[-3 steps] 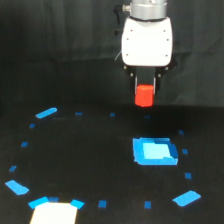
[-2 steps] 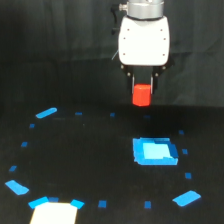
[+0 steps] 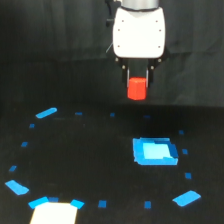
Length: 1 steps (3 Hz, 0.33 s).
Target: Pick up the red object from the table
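At the upper centre of the frame, the gripper (image 3: pixel 137 86) is clamped on the red object (image 3: pixel 136 89), which hangs between the two dark fingers (image 3: pixel 126 76) below the white wrist housing (image 3: pixel 138 32). The block sits well above the table (image 3: pixel 90 165), with no contact to the surface. Compared with the frames from a second ago, the block and the housing have risen slightly in the picture, with the grip unchanged. This indicates that the lift is in progress and the grasp is holding. Below and slightly right of the block lies a flat blue-outlined square (image 3: pixel 155 151). Blue tape marks (image 3: pixel 46 113) ring the surface, and a white patch (image 3: pixel 54 214) sits at the lower left edge. In judgement, the pick is essentially complete.
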Available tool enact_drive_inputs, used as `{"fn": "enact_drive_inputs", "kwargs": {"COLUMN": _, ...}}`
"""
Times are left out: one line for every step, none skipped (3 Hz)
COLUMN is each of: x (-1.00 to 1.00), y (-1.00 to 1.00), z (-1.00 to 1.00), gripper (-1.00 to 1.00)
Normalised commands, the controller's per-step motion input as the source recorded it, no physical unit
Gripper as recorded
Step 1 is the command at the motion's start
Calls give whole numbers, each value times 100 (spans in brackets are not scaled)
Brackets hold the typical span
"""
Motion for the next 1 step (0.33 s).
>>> {"fn": "enact_drive_inputs", "kwargs": {"x": -16, "y": 9, "z": -26, "gripper": -100}}
